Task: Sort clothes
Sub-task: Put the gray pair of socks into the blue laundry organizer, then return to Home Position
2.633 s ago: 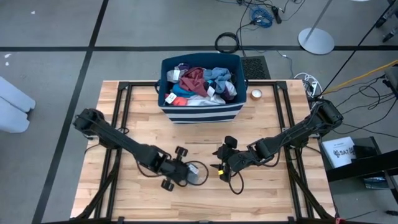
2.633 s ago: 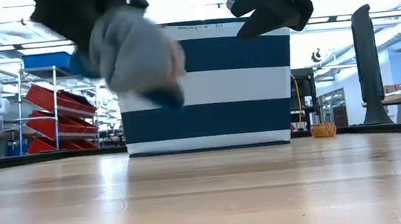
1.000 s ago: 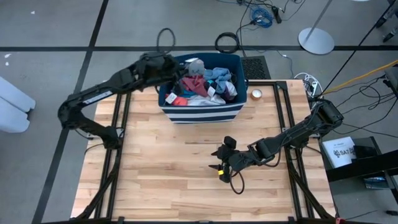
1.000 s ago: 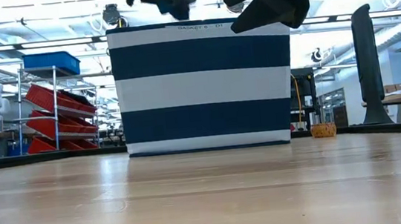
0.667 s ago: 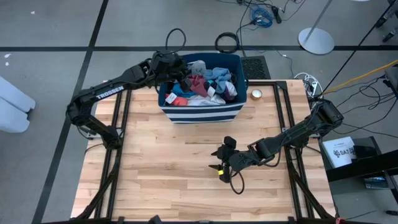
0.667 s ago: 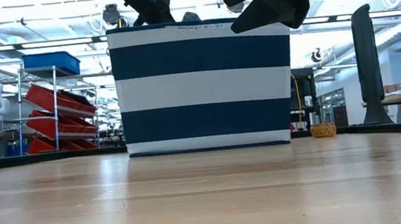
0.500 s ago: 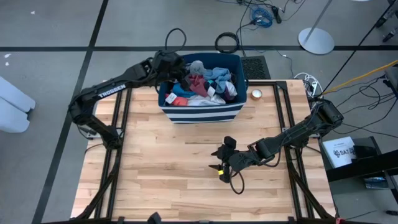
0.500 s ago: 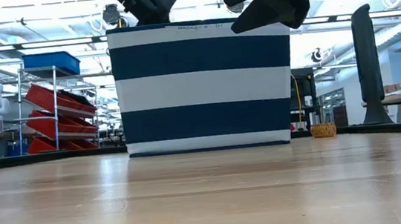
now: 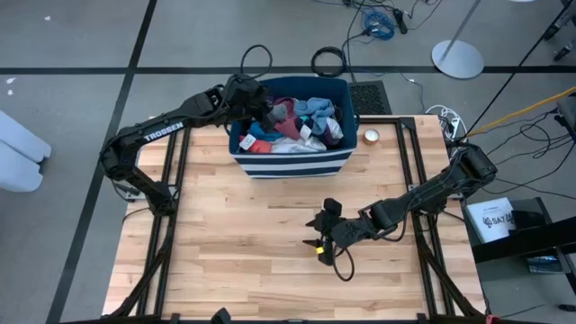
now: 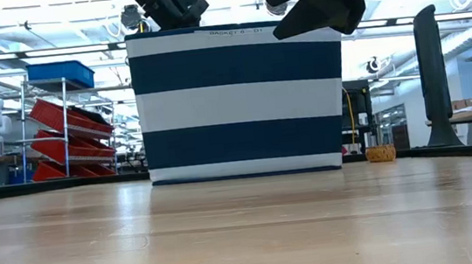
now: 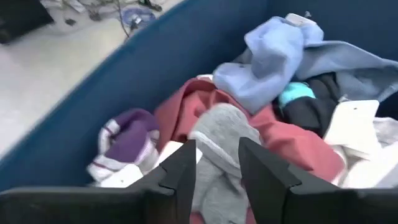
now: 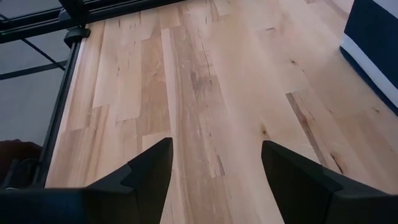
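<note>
From my station, the left gripper point(image 9: 267, 110) was over the left part of the striped bin point(image 9: 290, 162), which stood at the middle of the counter's point(image 9: 234, 234) far edge. In its wrist view the fingers point(image 11: 180, 174) stood apart with a grey sock point(image 11: 219, 134) lying between and just beyond them on the heap; I judged the sock to be resting on the pile and not pinched, so I took the gripper as parted and holding nothing. The clothes point(image 9: 292, 121) all lay inside the bin: a maroon piece point(image 11: 286, 140) under the grey sock, a pale blue garment point(image 11: 273, 62) farther in, a purple and white sock point(image 11: 124, 140) against the bin wall, a bit of turquoise point(image 11: 292, 93) and a dark piece beside it, with white and bright blue and red-orange pieces showing from above. The right gripper point(image 9: 317, 232) waited above the middle of the counter, nearer its front edge, its fingers point(image 12: 149, 165) spread wide with only bare wood between them. I could see no garment on the counter boards in any view. As for progress, I judged that the gathering into the bin was well along or done, since nothing lay loose outside it; whether a further sorting by kind or colour was wanted I could not tell, and inside the bin the pieces were mixed together in one heap.
</note>
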